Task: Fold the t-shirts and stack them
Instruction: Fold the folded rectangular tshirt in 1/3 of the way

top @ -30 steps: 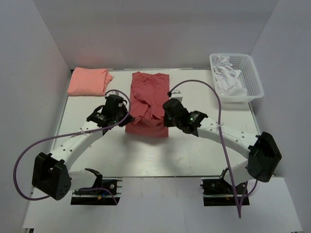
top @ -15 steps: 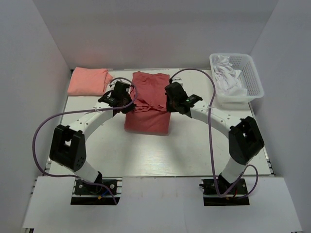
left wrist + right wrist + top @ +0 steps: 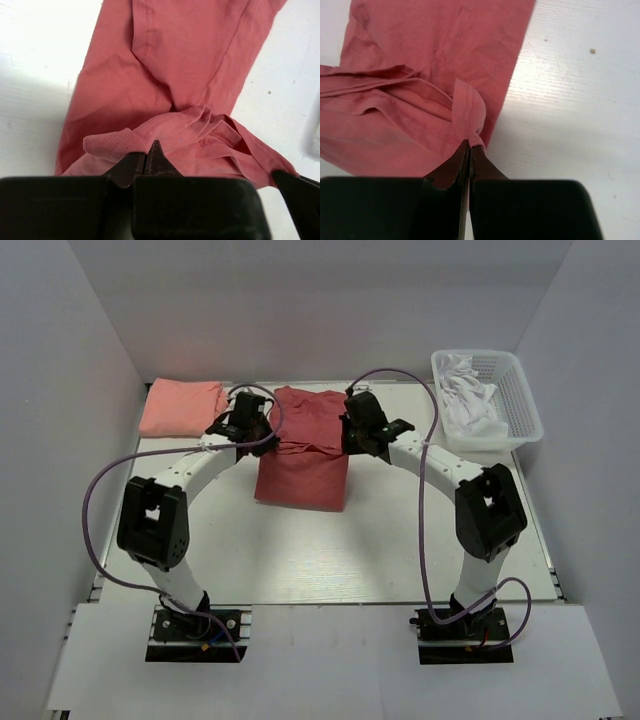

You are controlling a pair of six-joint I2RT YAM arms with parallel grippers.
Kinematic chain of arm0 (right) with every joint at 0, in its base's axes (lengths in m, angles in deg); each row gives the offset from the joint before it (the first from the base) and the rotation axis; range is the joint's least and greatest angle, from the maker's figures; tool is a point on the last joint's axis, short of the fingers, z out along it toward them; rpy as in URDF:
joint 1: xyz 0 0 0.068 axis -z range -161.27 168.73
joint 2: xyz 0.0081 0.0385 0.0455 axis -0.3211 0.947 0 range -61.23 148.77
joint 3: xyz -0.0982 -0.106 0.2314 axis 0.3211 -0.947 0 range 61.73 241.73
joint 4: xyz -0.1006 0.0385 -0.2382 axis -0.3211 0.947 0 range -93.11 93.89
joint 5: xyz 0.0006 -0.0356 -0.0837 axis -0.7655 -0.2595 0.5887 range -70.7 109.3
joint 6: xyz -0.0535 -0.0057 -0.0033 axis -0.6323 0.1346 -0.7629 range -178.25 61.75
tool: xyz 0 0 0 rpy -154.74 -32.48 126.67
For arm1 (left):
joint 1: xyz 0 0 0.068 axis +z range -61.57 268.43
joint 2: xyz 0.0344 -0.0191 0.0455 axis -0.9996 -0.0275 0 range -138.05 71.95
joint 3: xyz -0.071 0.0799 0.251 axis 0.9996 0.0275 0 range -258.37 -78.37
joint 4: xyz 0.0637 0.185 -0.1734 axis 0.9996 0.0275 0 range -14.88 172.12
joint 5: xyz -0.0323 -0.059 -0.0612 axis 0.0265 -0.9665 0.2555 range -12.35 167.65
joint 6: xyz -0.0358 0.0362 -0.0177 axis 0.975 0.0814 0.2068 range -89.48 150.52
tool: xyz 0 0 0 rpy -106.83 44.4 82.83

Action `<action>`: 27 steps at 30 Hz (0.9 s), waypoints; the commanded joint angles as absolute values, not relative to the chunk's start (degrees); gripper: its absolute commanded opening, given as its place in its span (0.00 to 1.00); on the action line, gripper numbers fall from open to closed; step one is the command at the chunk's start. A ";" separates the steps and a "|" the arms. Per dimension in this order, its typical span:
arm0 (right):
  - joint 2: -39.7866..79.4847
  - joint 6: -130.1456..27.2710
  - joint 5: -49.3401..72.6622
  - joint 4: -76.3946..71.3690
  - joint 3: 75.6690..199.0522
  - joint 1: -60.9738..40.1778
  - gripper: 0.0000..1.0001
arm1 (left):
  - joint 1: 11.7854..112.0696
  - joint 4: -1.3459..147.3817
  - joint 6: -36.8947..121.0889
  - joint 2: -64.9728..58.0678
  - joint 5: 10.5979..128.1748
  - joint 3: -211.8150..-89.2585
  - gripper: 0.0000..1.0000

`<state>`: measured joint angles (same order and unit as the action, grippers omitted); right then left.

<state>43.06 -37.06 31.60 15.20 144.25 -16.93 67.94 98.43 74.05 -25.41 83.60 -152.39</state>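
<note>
The brick-red t-shirt (image 3: pixel 302 468) lies mid-table, its near part carried up over its far part. My left gripper (image 3: pixel 258 430) is shut on its left hem edge; in the left wrist view the pinched fold (image 3: pixel 115 142) sits at the gripper (image 3: pixel 148 154). My right gripper (image 3: pixel 352 430) is shut on the right edge; in the right wrist view the hem (image 3: pixel 467 112) curls up from the gripper (image 3: pixel 469 147). The salmon-pink t-shirt (image 3: pixel 182 406) lies folded at the far left.
A white mesh basket (image 3: pixel 520 405) holding white cloth (image 3: pixel 470 400) stands at the far right. White walls enclose the table on the left, back and right. Purple cables loop over both arms.
Both grippers have moved away from the bases toward the back of the table, carrying the red shirt's near edge over the rest of it. Both arms are stretched further out.
</note>
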 commanded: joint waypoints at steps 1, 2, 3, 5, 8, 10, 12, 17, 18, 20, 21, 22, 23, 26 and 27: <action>45.99 -39.00 28.01 12.27 147.86 -16.08 0.00 | 69.18 97.01 73.23 -28.40 81.26 -155.70 0.00; 46.78 -39.00 27.74 12.36 148.29 -15.90 0.00 | 69.18 96.48 73.23 -29.11 80.56 -156.32 0.01; 48.53 -39.00 27.13 12.10 149.17 -15.46 0.00 | 69.70 96.48 73.23 -29.73 80.55 -156.33 0.02; 49.59 -38.39 26.34 11.57 149.70 -14.94 0.08 | 70.23 94.91 73.23 -31.66 79.41 -157.02 0.13; 52.05 -36.38 28.35 9.91 151.63 -14.06 0.28 | 70.85 92.62 73.75 -33.42 79.41 -159.12 0.52; 54.59 -35.32 31.94 6.32 154.34 -13.27 0.34 | 72.16 89.99 74.29 -36.58 78.80 -161.50 0.67; 58.27 -34.09 32.22 8.55 159.26 -11.25 0.50 | 73.57 90.84 74.98 -40.52 77.48 -169.48 0.76; 62.44 -36.53 29.59 17.55 175.29 -8.52 0.76 | 75.68 103.77 73.77 -54.17 72.73 -192.27 0.90; 60.52 -37.41 28.72 16.68 172.32 -8.52 0.88 | 75.68 103.77 73.76 -54.17 71.42 -192.27 0.95; 56.82 -39.34 25.64 13.34 166.07 -8.78 0.90 | 76.21 101.06 72.27 -49.72 70.70 -186.85 1.00; 54.37 -40.40 24.67 12.54 161.70 -8.87 0.90 | 76.21 98.44 72.27 -47.43 70.70 -181.78 1.00; 51.91 -40.76 20.83 11.49 158.00 -8.87 0.90 | 76.21 97.19 72.27 -45.23 70.70 -179.20 1.00; 49.53 -43.72 19.84 10.09 154.57 -8.87 0.90 | 76.21 95.70 71.74 -42.86 70.70 -176.57 1.00; 44.51 -47.25 7.48 6.14 147.55 -10.45 0.90 | 75.60 93.50 71.12 -31.79 71.23 -165.24 1.00; 43.89 -47.96 3.96 5.25 146.73 -11.23 0.90 | 74.81 91.75 70.43 -28.89 71.75 -158.59 1.00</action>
<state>47.85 -42.44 17.52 10.69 150.11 -8.91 76.33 96.01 72.49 -40.80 72.22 -166.72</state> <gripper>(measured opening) 0.904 0.995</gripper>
